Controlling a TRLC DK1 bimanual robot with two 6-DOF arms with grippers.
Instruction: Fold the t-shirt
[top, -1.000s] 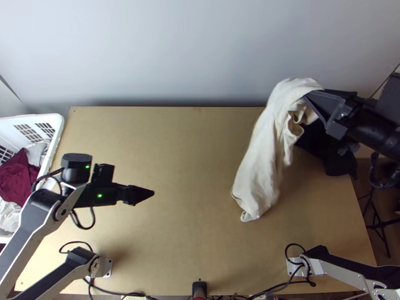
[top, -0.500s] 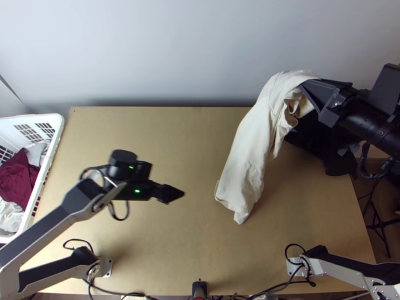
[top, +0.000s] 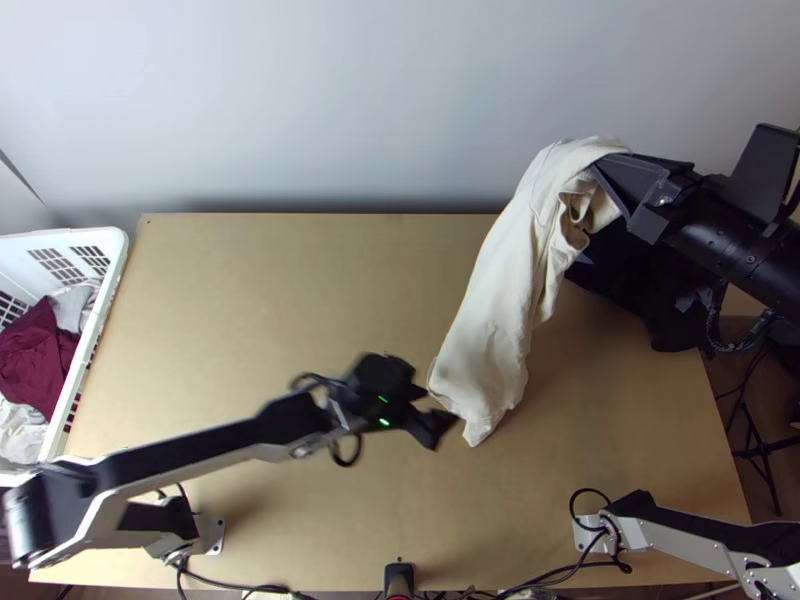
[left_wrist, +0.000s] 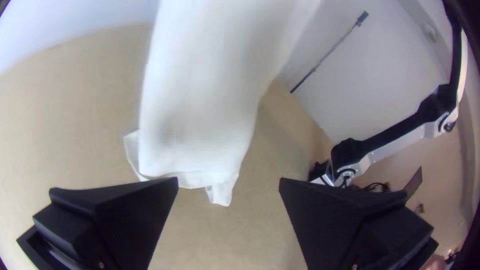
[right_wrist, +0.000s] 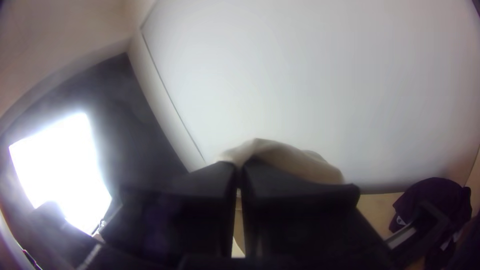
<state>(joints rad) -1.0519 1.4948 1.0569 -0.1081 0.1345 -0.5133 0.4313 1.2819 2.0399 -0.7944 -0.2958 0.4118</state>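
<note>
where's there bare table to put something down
The widest bare patch of table lies between the laundry basket and the hanging shirt, beyond the left arm. A smaller one lies between the shirt's lower end and the right arm's base. Crowded: mid-table by the left gripper, and far right by the dark pile.

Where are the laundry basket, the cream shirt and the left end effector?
Laundry basket (top: 114, 242): top view, on its rim.
Cream shirt (top: 502, 295): top view, on its hanging middle.
Left end effector (left_wrist: 229, 182): left wrist view, between fingertips.

left gripper (top: 445, 430) blurred, white basket (top: 100, 237) cut off at top view's edge
</note>
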